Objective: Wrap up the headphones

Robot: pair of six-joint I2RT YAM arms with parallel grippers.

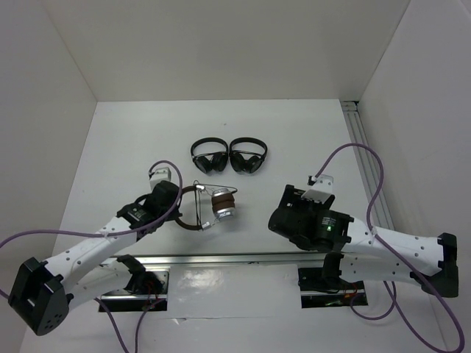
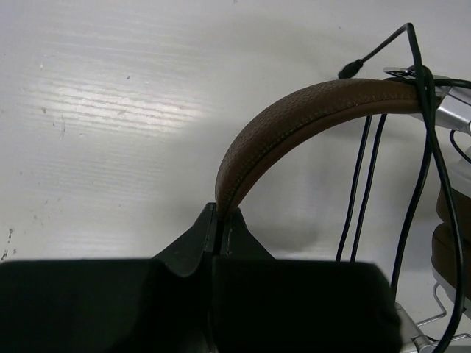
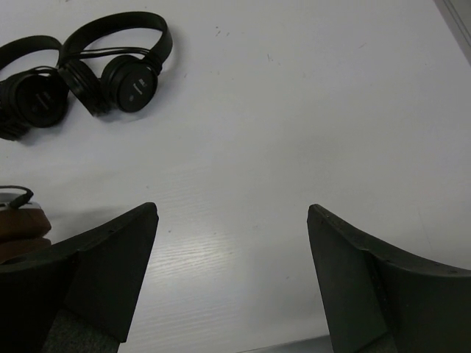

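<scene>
The left tool (image 2: 219, 220) has its dark fingers pressed together on the crown of the headphones (image 1: 213, 206), pinching the brown headband (image 2: 294, 118) right at its tips. From that grip the band arches up and away to the tool's right, a broad strap of grained, leather-like material with a stitched edge. The headphones' long axis runs from this tool off to its right: crown nearest it, earcups (image 1: 222, 204) farthest, so the open side faces the right tool (image 3: 232, 213). A thin black cable (image 2: 423, 147) hangs in loose loops over the band's far end, its plug sticking up past it. Beyond the loops sit a bright metal slider (image 2: 452, 110) and padded brown cushions on silver shells, the two cups close together on the white counter (image 3: 294, 110).

The right tool stands apart from them, fingers spread wide over bare counter, gripping nothing. One brown cushion shows just off its left finger. Far ahead to its left lie two all-black headphones (image 3: 121, 70), side by side, touching.
</scene>
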